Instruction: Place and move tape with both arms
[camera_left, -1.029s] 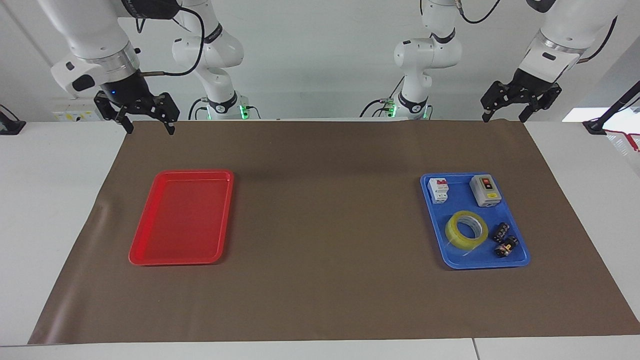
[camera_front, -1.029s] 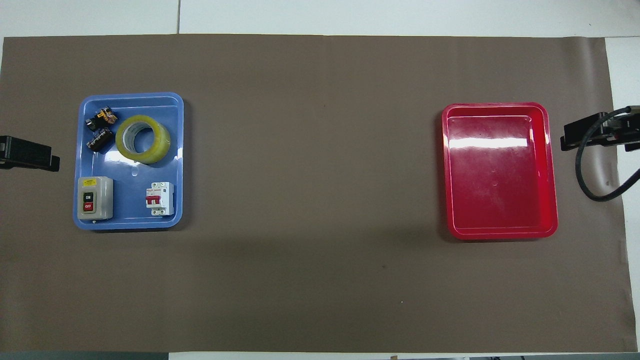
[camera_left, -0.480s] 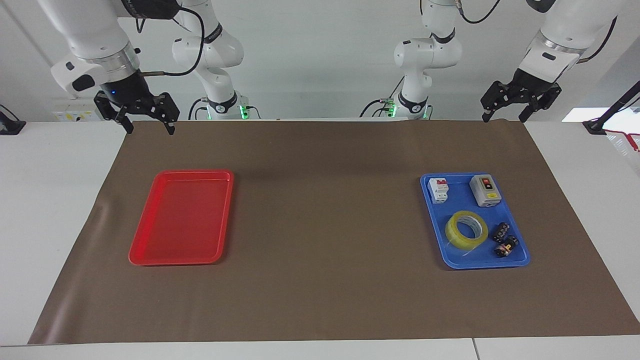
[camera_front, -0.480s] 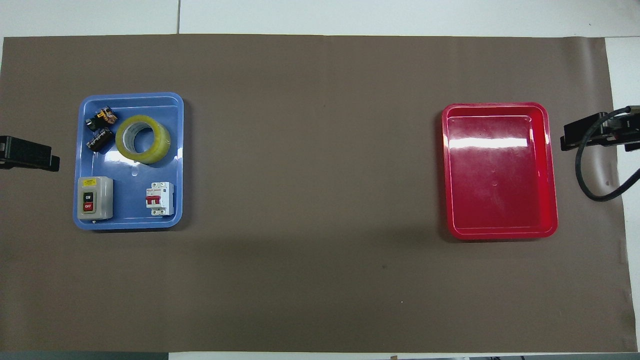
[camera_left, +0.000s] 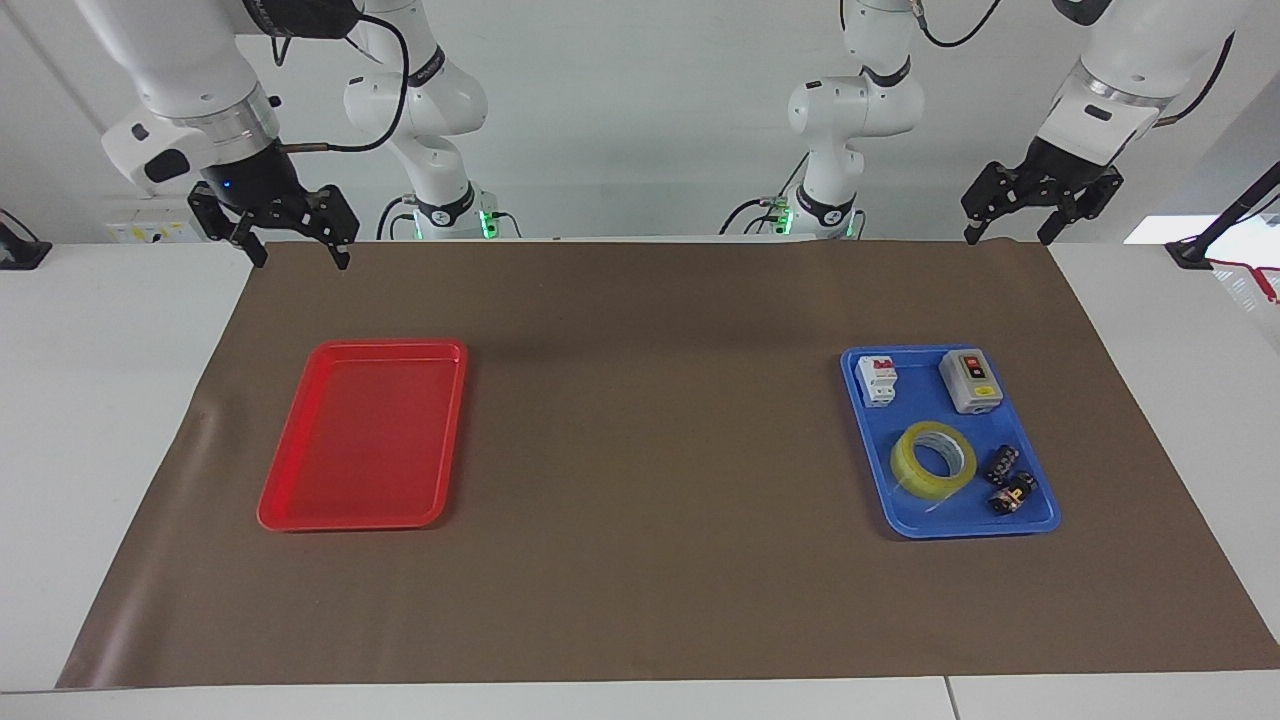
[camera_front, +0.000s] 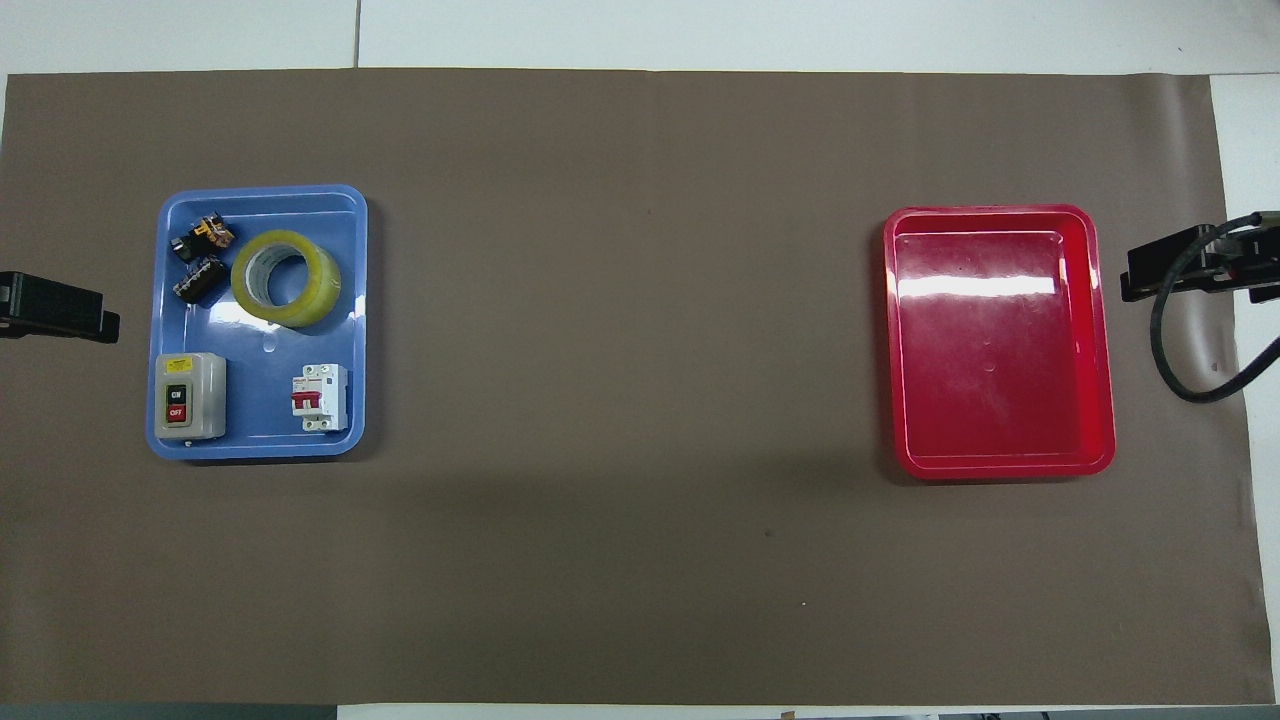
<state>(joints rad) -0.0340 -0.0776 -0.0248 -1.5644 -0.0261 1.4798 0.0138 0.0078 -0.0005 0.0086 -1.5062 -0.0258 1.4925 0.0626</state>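
The tape (camera_left: 932, 460) (camera_front: 286, 278), a yellow translucent roll with a pale core, lies flat in the blue tray (camera_left: 920, 402) (camera_front: 260, 420) toward the left arm's end of the table. My left gripper (camera_left: 1005, 238) hangs open and empty over the brown mat's left edge, about midway along it; only part of it (camera_front: 55, 308) shows in the overhead view. My right gripper (camera_left: 300, 258) (camera_front: 1185, 270) hangs open and empty over the mat's right edge beside the red tray (camera_left: 365, 440) (camera_front: 1000, 340). Both arms wait.
The blue tray also holds a grey on/off switch box (camera_left: 970, 381) (camera_front: 189, 396), a white circuit breaker (camera_left: 877, 381) (camera_front: 320, 397) and two small black connectors (camera_left: 1008, 480) (camera_front: 200, 262). Nothing lies in the red tray. The lower parts of my two white arms (camera_left: 430, 120) stand at the robots' end.
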